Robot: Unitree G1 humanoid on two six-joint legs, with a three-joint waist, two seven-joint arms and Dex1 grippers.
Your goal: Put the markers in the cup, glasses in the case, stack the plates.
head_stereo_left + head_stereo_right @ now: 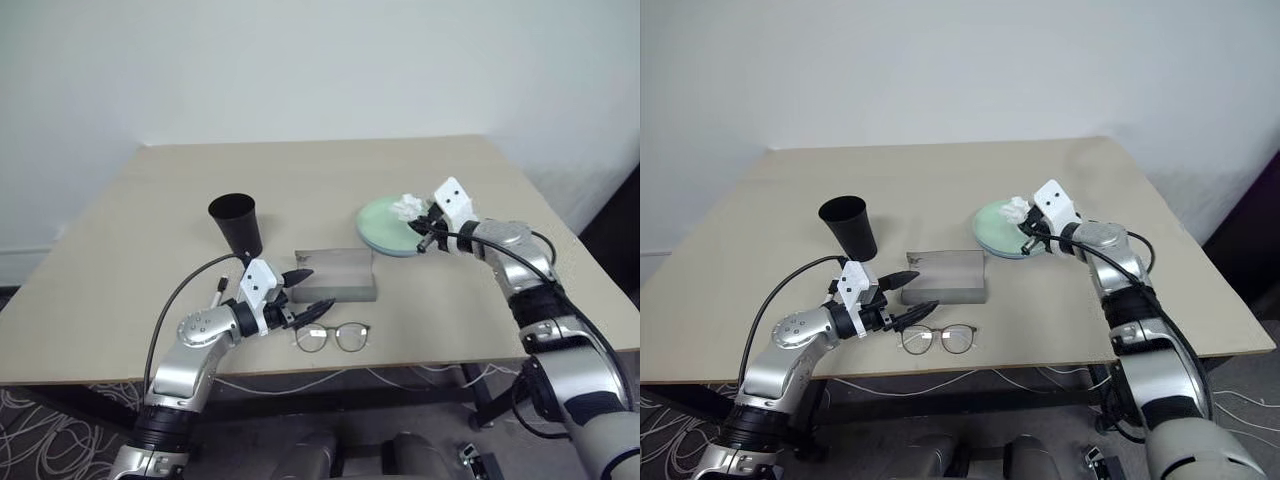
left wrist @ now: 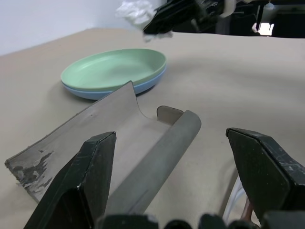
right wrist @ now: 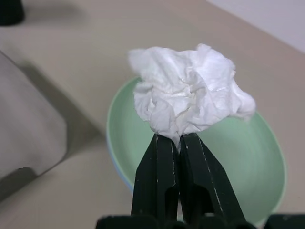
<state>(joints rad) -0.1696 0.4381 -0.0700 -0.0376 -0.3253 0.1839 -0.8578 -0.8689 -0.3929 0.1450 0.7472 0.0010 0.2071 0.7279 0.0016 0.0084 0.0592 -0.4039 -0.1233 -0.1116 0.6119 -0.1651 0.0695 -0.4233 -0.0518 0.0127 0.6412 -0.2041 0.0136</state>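
Reaching fwd, right tool (image 3: 178, 143) pinches white scrap (image 3: 188, 98) above plates (image 3: 252, 167).

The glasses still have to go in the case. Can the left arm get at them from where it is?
Probably yes. The glasses lie in the open beside the left gripper, whose fingers stand open, holding nothing. Nothing lies between them.

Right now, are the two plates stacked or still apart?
Stacked: the mint green plate sits nested on the light blue plate, whose rim shows just beneath it.
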